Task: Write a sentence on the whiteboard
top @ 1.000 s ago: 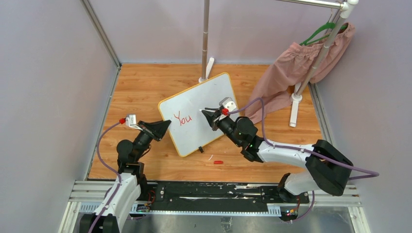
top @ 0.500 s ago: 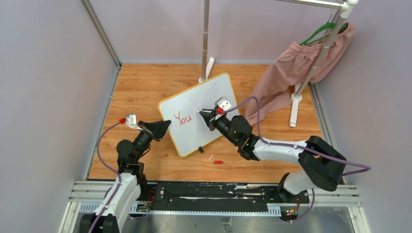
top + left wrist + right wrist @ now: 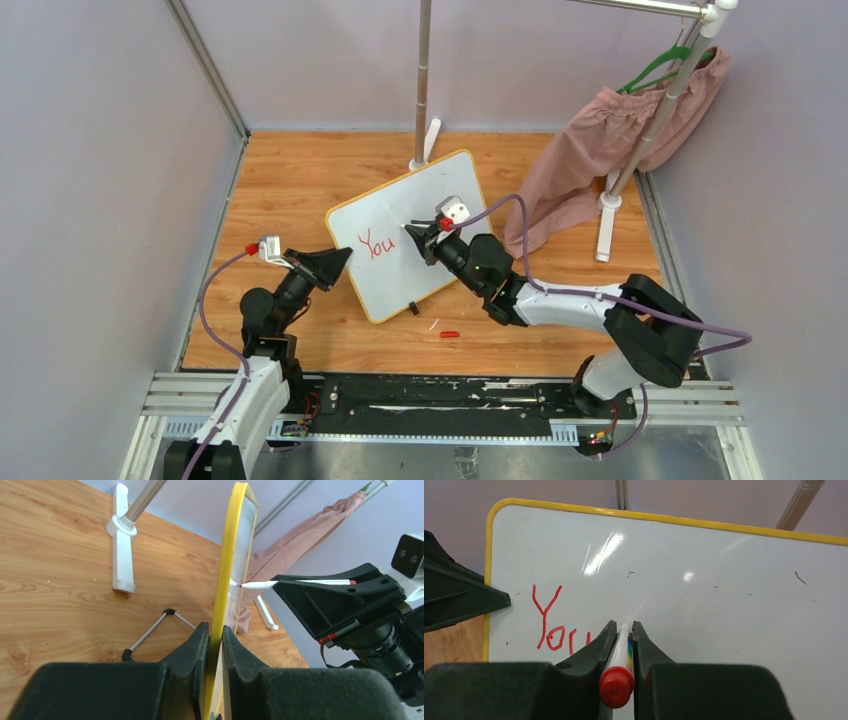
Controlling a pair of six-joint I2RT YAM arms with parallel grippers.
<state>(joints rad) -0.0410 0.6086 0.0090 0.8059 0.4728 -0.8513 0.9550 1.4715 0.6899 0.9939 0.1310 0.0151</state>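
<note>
— Two grippers, what does each one hold?

— Right gripper [image 3: 623, 630]: both black fingers clamped on a slim white marker with a red end plug [image 3: 618, 672], its tip at or just off the writing face; contact cannot be confirmed. Left gripper [image 3: 216, 635]: pressed together on the yellow rim of the flat white rectangular whiteboard with rounded corners [image 3: 440, 200], holding it propped on edge.

— Where does the board stand?

— On the wooden tabletop [image 3: 290, 170], between the two arms, its face turned toward the right arm, and just in front of a grey metal pole on a white foot [image 3: 423, 70].

— How much of the sentence in red handwritten letters [image 3: 556, 625] exists?

— One word, "You", near the board's left edge as the right wrist camera sees it. The marker sits just right of the final "u", so the next letter appears about to begin.

— And what remains?

— Judged from the face, most of the line; white space to the right is unmarked apart from small dark specks. A small red cap [image 3: 449, 333] lies on the wood near the board's lower edge.
</note>
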